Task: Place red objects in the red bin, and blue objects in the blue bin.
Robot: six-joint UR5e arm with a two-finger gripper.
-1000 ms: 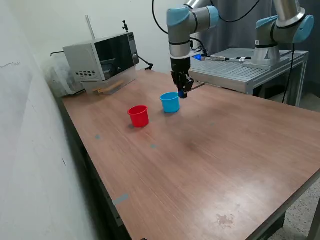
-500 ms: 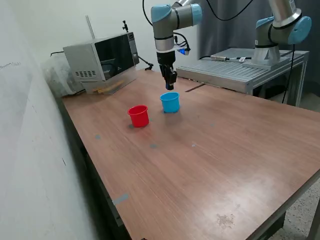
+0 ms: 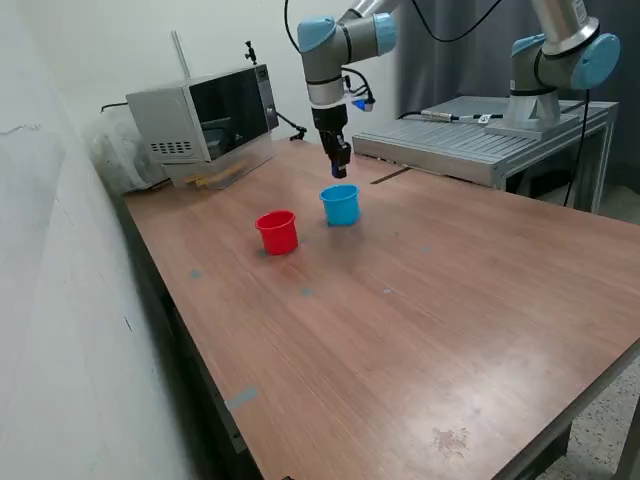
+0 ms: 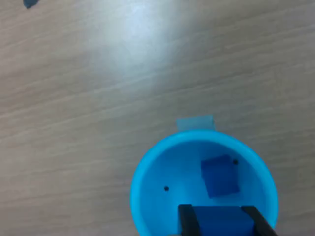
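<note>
The gripper (image 4: 220, 221) pinches a matte blue cube (image 4: 221, 219) above the round blue cup (image 4: 147, 184) — another cube (image 4: 219, 176) inside.

robotics lab, pretty clearly | second robot arm (image 3: 560, 60) bolted to a metal bench (image 3: 490, 135) | wooden table (image 3: 420, 320) | old microwave (image 3: 205, 120) shoved against a bare wall (image 3: 60, 300)
</note>
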